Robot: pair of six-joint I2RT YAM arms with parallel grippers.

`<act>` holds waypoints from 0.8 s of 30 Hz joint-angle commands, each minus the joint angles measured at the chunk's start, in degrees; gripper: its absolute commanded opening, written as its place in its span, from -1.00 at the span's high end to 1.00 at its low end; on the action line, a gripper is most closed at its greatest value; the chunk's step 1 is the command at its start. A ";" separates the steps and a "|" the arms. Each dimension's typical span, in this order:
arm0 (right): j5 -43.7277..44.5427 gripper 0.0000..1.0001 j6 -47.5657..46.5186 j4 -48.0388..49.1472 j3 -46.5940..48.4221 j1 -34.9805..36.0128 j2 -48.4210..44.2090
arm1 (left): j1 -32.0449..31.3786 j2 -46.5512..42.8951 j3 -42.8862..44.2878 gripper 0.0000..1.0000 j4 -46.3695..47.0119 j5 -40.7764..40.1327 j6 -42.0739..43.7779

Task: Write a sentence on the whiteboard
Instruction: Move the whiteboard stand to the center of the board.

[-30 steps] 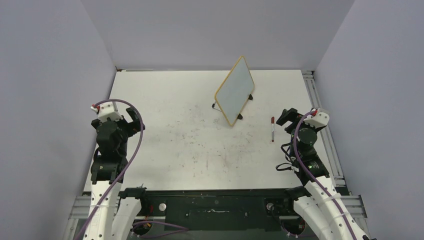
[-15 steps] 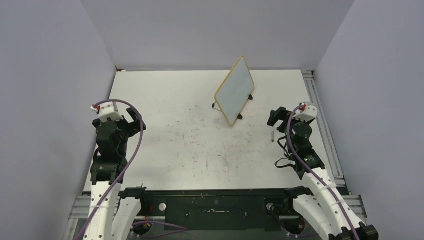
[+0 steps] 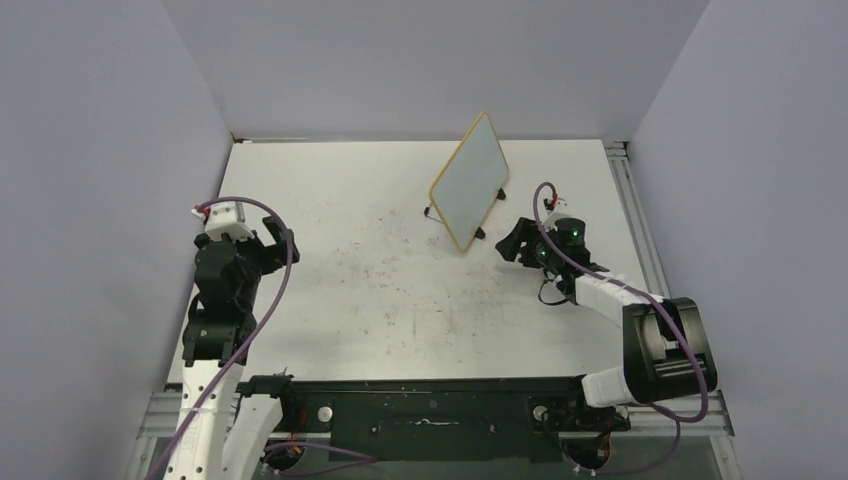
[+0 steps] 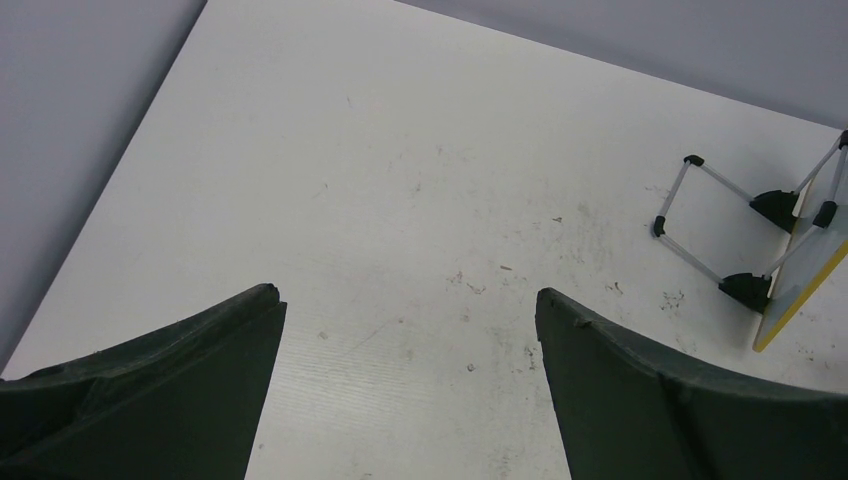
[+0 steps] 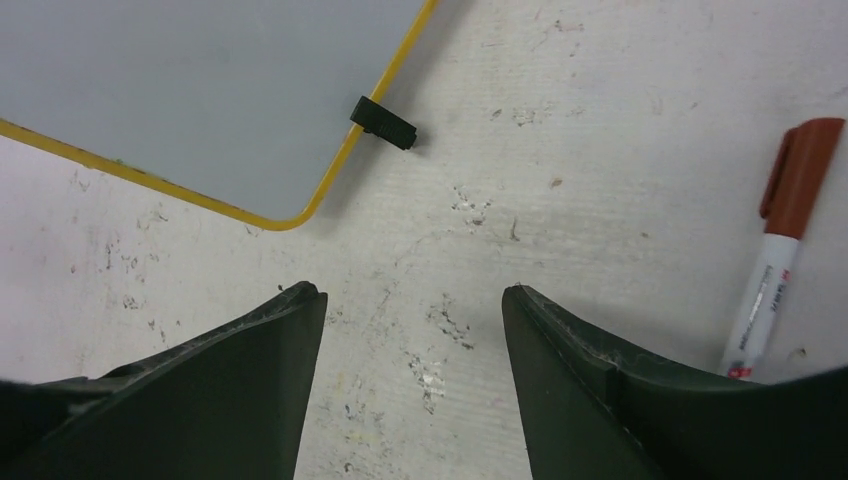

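The whiteboard point(image 3: 470, 180), with a yellow frame and small black feet, stands tilted at the back middle of the table. Its face is blank and no sentence shows on it. In the right wrist view the whiteboard point(image 5: 200, 90) fills the upper left. A marker point(image 5: 782, 235) with a red-brown cap lies on the table to the right of my right gripper point(image 5: 410, 290), apart from it. My right gripper point(image 3: 510, 245) is open and empty, low over the table just off the board's near corner. My left gripper point(image 3: 280, 240) is open and empty at the left, and so it shows in its wrist view point(image 4: 408, 295).
The white tabletop point(image 3: 380, 280) carries faint scuff marks. The board's wire stand legs point(image 4: 700, 215) and its yellow edge point(image 4: 800, 290) show at the right of the left wrist view. Grey walls close in the table on three sides.
My right arm has swung left and down from the table's right edge to the board's near corner, passing over the marker. My left gripper has shifted slightly right.
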 commanded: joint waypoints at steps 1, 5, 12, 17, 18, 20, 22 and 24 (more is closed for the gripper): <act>-6.09 -0.28 1.83 10.30 5.54 -0.30 5.60 | -0.63 -0.22 0.02 -0.92 3.28 1.18 0.72; -7.92 -0.15 3.46 14.30 8.69 -0.28 12.07 | -1.02 -0.22 -0.17 -0.92 3.28 1.34 0.80; -12.44 0.05 6.52 20.52 13.71 0.23 23.02 | -1.21 0.28 -0.35 -0.92 3.52 2.30 1.15; -14.22 0.17 8.11 23.88 15.36 0.60 27.96 | -1.21 1.45 -0.05 -0.92 3.31 2.83 1.16; -14.51 0.17 8.38 24.96 15.38 0.66 28.64 | -1.21 1.66 -0.02 -0.92 3.32 2.93 1.16; -14.66 0.17 8.74 25.66 15.70 0.67 29.89 | -1.21 2.05 0.08 -0.92 3.28 3.17 1.23; -14.73 0.18 8.93 26.21 16.06 0.67 30.77 | -1.21 2.41 0.11 -0.92 3.20 3.50 1.22; -15.07 0.18 9.33 27.40 16.12 0.59 31.35 | -1.21 2.58 0.17 -0.93 3.26 3.78 1.17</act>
